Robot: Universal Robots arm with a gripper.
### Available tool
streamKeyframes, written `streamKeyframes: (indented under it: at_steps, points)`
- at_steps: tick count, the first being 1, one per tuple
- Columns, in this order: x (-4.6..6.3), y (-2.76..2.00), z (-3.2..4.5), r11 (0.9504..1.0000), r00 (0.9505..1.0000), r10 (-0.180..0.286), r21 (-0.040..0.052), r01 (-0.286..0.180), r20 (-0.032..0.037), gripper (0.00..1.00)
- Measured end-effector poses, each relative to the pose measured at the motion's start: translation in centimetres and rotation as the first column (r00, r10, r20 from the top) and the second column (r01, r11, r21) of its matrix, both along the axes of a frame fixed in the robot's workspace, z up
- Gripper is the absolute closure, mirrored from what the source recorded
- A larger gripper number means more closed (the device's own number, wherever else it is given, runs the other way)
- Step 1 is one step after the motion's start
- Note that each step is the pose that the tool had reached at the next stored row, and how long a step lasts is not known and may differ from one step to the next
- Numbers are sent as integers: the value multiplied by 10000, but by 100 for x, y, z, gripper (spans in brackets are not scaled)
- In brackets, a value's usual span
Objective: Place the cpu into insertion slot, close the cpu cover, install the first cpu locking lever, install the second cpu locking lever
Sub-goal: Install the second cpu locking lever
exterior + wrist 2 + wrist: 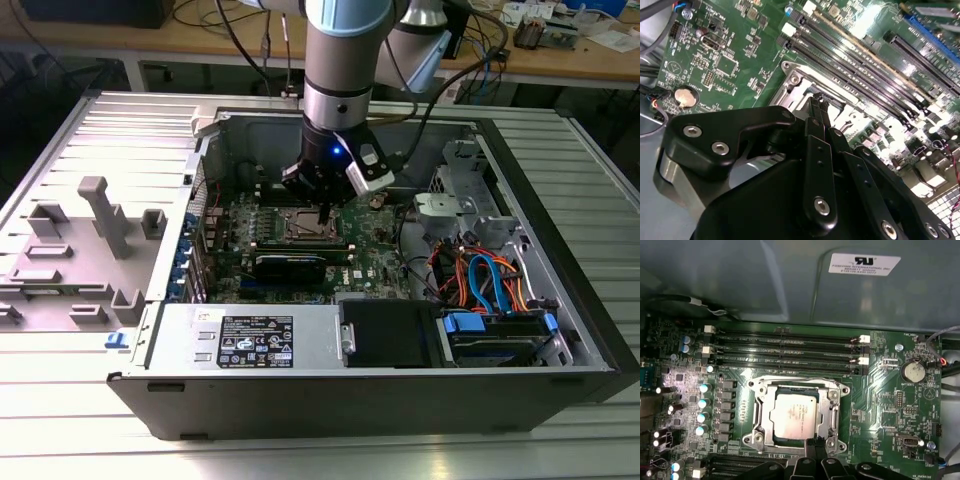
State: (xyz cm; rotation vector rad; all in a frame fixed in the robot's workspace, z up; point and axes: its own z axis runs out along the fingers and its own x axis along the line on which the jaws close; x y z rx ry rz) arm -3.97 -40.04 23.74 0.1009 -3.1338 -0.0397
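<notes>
- The cpu (794,413) lay flat inside the insertion slot (760,412) in the first wrist view, with its silver-grey top facing up.
- The cpu cover (832,410) lay flat around the chip as a silver frame, and the chip showed through its central cut-out.
- The socket stood on the green circuit board (880,405), just beside the long black memory slots (785,352).
- The gripper (816,107) hovered low at one edge of the socket; in the second wrist view its two thin black fingertips were pressed close together, with nothing between them.
- In the exterior view the gripper (322,205) hung straight down from the arm (340,70) into the open computer case (560,250), just above the socket.
- A round coin battery (913,372) sat on the board, well apart from the socket.
- Coloured cables (480,280) lay in the case at the exterior view's right.
</notes>
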Motion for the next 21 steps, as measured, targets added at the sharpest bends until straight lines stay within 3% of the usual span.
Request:
streamKeyframes:
  at_steps: [8,13,21]
  points:
    - [0,-100,2,10000,10000,-1,0,1,-45,89]
    - [-1,-108,4,10000,9999,-3,-1,3,-154,89]
    - [0,-108,4,10000,9998,-1,0,1,-178,89]
